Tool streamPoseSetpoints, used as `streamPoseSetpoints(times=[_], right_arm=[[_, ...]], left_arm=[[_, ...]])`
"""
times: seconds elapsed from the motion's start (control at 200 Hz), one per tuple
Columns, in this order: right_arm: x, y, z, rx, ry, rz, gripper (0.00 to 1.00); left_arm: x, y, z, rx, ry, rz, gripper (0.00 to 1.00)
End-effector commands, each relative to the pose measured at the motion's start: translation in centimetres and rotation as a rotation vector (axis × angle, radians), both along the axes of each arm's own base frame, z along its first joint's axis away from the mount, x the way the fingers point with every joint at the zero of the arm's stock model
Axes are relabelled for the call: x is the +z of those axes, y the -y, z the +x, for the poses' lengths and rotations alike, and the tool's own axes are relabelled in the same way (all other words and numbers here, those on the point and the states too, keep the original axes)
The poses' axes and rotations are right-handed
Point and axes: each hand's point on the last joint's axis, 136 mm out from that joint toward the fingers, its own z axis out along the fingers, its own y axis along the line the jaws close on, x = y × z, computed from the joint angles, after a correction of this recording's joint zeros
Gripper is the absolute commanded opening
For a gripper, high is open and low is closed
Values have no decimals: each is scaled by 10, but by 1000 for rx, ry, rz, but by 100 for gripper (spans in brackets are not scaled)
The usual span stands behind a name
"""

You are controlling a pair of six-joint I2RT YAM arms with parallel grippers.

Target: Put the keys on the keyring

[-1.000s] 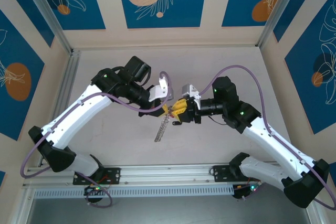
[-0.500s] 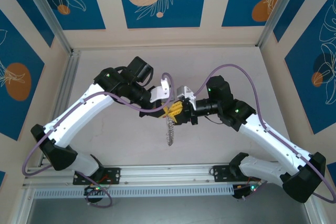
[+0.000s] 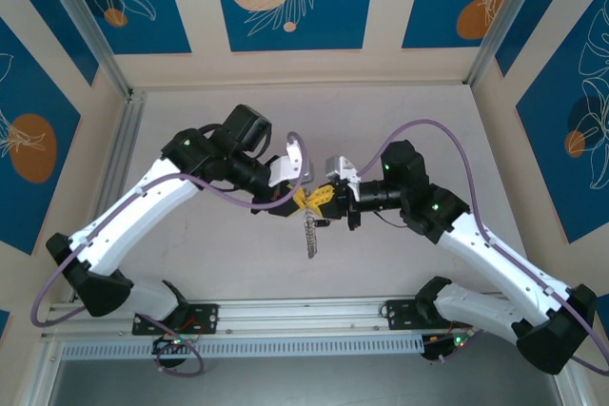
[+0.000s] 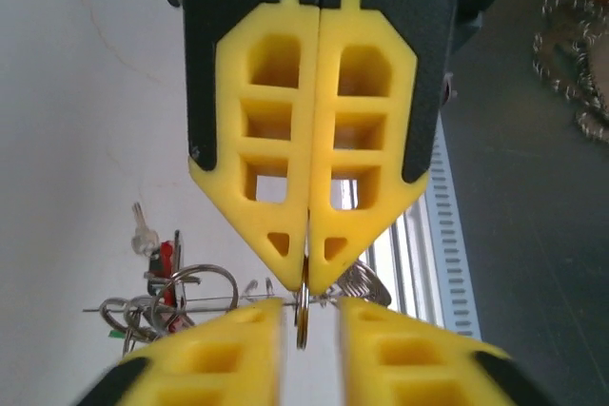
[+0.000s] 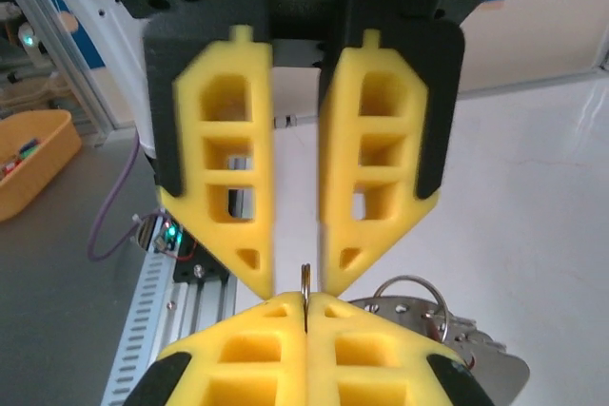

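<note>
I am pinching the keyring (image 4: 302,330) by its thin edge with my right gripper (image 5: 306,299), the two pads pressed together on the wire. My left gripper (image 4: 309,309) is facing it from the other side of the keyring with its jaws spread. The wire is passing between them, and as far as I am seeing it is not touching either pad. The keyring is hanging in the air, and its silvery fringe (image 3: 309,235) is dangling below it, over the table (image 3: 238,273). Beside the fringe, one small silver key (image 4: 141,227) is showing next to a red tag (image 4: 166,259). I cannot tell if it is threaded on the keyring.

What is worrying me is that one narrow pinch is carrying everything. The fringe is pulling to one side of this pinch, so I am judging that the keyring may swivel between my right pads, or slide out and fall to the table below it. Also, if my left pads are moving sideways so near the wire, they may knock it and loosen the hold.
</note>
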Motion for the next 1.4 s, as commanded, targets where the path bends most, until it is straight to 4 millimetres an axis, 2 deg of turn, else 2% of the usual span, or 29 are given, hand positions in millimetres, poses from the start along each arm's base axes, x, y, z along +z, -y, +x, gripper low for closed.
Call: streamPoseSetpoints(times=[0.0, 0.175, 0.375, 0.775, 1.03, 1.21, 1.325, 1.396], right_arm=[[32, 5, -3, 4, 30, 146, 0], [58, 11, -5, 10, 30, 310, 0], [79, 15, -2, -3, 22, 464, 0], [80, 23, 20, -122, -40, 616, 0], [85, 23, 23, -123, -43, 650, 0], [87, 22, 22, -108, -42, 664, 0], [87, 22, 20, -99, -42, 667, 0], [86, 23, 19, -103, -42, 670, 0]], left_arm=[[19, 4, -8, 0, -21, -127, 30], [25, 2, 3, 87, -13, -279, 29], [48, -1, 21, 179, 10, -497, 27], [78, 5, 24, 165, -9, -706, 30], [79, 9, 24, 146, -40, -733, 30], [74, 13, 28, 146, -45, -722, 25], [75, 15, 29, 136, -49, -723, 0], [76, 14, 29, 136, -39, -719, 0]])
